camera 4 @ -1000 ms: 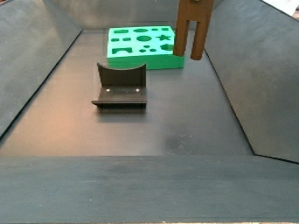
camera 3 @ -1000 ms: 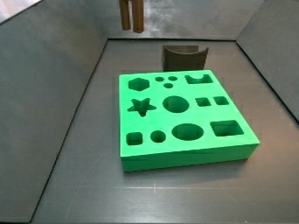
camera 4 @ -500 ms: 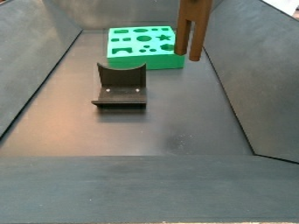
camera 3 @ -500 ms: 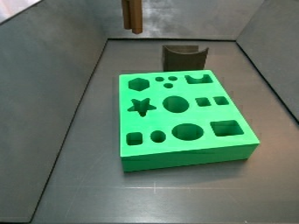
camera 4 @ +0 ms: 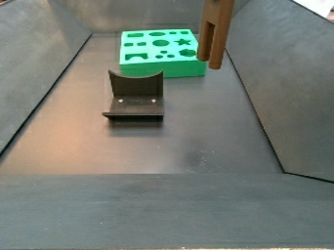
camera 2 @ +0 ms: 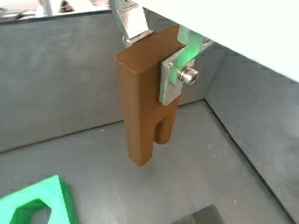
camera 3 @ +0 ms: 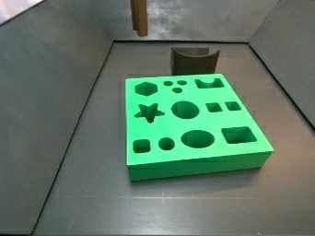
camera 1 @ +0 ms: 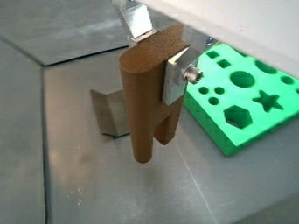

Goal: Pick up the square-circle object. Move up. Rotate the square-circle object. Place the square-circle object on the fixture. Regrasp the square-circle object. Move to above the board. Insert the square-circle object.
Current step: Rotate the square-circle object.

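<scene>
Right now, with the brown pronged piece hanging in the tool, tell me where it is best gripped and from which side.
Grip the square-circle object on its solid upper block, across the flat faces, coming from above. That is where the tool clamps it now in both wrist views; the piece hangs upright, prongs pointing down and free. The slotted lower end looks a poorer surface to clamp.

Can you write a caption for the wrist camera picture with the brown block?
The tool holds the square-circle object upright in the air, above the floor between the fixture and the green board.

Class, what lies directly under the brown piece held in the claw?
Bare grey floor under the hanging square-circle object, held in the claw. The fixture stands behind it, partly hidden; the board lies aside.
</scene>
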Tool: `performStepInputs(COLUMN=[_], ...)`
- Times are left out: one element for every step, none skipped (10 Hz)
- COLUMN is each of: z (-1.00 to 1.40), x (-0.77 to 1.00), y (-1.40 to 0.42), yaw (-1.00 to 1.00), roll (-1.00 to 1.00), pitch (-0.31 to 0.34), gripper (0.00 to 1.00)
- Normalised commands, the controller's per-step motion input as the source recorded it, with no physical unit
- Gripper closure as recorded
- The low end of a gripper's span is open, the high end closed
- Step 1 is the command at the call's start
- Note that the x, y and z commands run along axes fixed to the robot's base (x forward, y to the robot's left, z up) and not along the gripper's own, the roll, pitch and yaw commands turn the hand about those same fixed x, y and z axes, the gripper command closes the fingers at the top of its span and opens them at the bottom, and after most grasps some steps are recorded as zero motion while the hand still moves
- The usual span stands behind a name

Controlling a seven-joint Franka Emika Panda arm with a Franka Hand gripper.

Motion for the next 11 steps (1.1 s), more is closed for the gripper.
performStepInputs(z=[0.01,0.01,0.0,0.0,0.0,0.01,0.01,0.01,0.01,-1.0,-1.0], x=[0.02,0.02,0.0,0.0,0.0,0.0,0.01,0.01,0.01,0.0,0.02], y=[0.02,0.02,0.0,0.0,0.0,0.01,0.01,0.01,0.01,0.0,0.0], yaw=[-0.36,-0.21,-1.0,-1.0,-1.0,-0.77,-0.55,-0.33,-0.25,-0.15,-0.1], roll=[-0.15,-0.15,-0.1,-0.11,-0.14,-0.15,-0.15,-0.15,-0.15,-0.35,-0.34], pitch=[0.08,0.079,0.054,0.057,0.069,0.076,0.074,0.073,0.072,0.072,0.045], gripper=[1.0,1.0,1.0,1.0,1.0,1.0,1.0,1.0,1.0,1.0,1.0])
